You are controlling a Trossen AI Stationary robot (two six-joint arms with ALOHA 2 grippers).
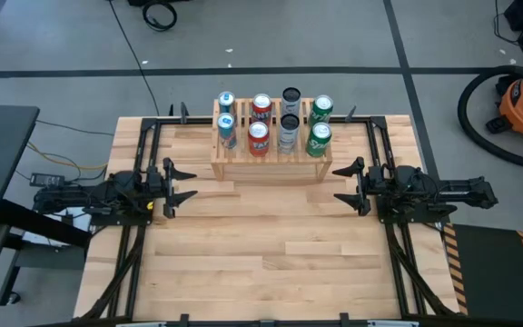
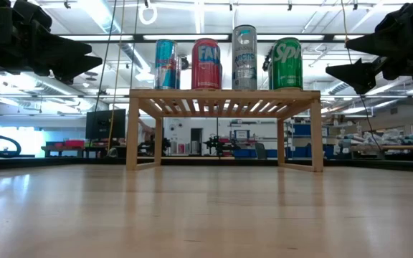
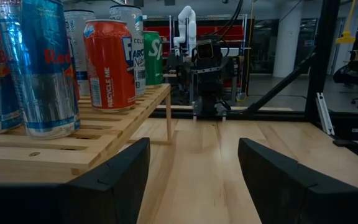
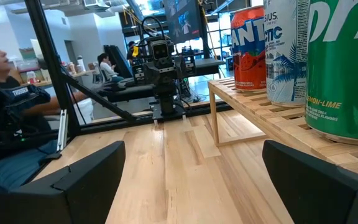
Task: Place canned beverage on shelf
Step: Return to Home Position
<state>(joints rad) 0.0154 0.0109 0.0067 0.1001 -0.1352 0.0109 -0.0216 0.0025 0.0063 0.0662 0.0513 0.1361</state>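
8 cans stand on the shelf at the upper centre of the high view (4 matched pairs: blue, red, silver, green). Left gripper and right gripper flank its front edge at mid-frame, both released, the left jaws part open, the right spread wide.

Eight cans on the shelf (two rows), far end of table.

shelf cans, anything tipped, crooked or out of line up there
Nothing stands out. The blue cans, red cans, silver cans and green cans all stand upright on the shelf, two rows paired by colour. No spill or dent shows. The left gripper, part open, and right gripper, open, sit empty at either side.
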